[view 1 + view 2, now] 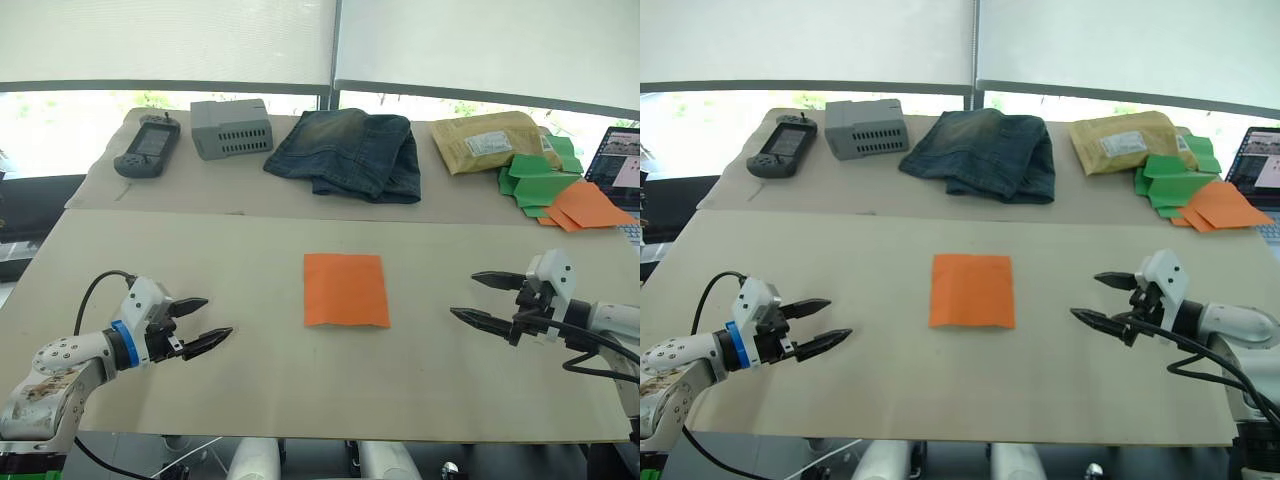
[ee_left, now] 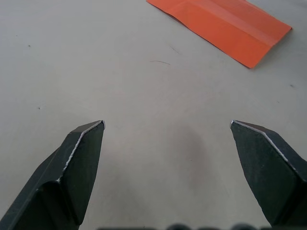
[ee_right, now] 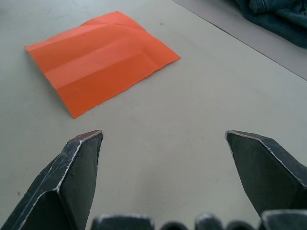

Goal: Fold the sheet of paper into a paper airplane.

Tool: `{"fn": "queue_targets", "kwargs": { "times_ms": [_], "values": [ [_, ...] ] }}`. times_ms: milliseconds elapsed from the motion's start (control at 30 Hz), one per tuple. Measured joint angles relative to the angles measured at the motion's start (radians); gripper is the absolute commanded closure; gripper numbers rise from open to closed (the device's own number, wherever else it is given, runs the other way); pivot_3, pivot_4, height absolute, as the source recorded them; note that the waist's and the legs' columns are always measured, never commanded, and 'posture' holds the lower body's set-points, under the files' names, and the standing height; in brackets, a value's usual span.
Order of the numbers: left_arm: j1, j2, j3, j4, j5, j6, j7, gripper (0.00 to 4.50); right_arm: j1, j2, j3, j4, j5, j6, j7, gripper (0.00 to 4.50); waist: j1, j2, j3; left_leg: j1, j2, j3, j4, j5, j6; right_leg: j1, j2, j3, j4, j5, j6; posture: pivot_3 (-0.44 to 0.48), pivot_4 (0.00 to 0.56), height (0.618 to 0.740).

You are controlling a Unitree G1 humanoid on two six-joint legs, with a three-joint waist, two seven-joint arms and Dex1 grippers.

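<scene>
The sheet of paper (image 1: 346, 289) is bright orange, nearly square, and lies flat with faint crease lines in the middle of the beige table (image 1: 250, 390). My left gripper (image 1: 205, 322) is open a short way to its left, fingers pointing toward it, nothing between them. My right gripper (image 1: 478, 297) is open on the other side, also pointing at the sheet and apart from it. The orange sheet (image 2: 223, 23) lies ahead of the left fingers, and the same sheet (image 3: 100, 58) lies ahead of the right fingers.
Along the far table lie a handheld device (image 1: 147, 145), a grey box (image 1: 231, 127), folded jeans (image 1: 352, 150), a tan padded envelope (image 1: 492, 141), green paper shapes (image 1: 537, 177) and more orange paper (image 1: 587, 206). A laptop (image 1: 620, 160) sits at the far right.
</scene>
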Motion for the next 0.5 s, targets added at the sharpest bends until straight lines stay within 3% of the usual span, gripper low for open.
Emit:
{"fn": "queue_targets", "kwargs": {
  "times_ms": [300, 500],
  "values": [
    [-0.152, 0.001, -0.003, -0.001, -0.102, 0.088, -0.028, 0.05, -0.026, 0.048, 0.071, -0.057, -0.021, 0.040, -0.067, 0.00, 0.001, 0.001, 0.000, 0.000, 0.000, 0.000, 0.001, 0.001, 0.000, 0.000, 0.001, 0.000, 0.001, 0.000, 0.000, 0.000, 0.150, 0.728],
    [-0.265, 0.054, -0.146, -0.042, -0.034, 0.113, -0.053, 0.05, -0.115, 0.038, 0.205, -0.129, -0.079, 0.159, -0.108, 0.00, -0.001, 0.001, 0.000, 0.000, -0.002, 0.000, 0.001, 0.001, 0.000, 0.000, 0.001, 0.001, 0.001, 0.000, 0.000, 0.000, 0.150, 0.728]
  ]
}}
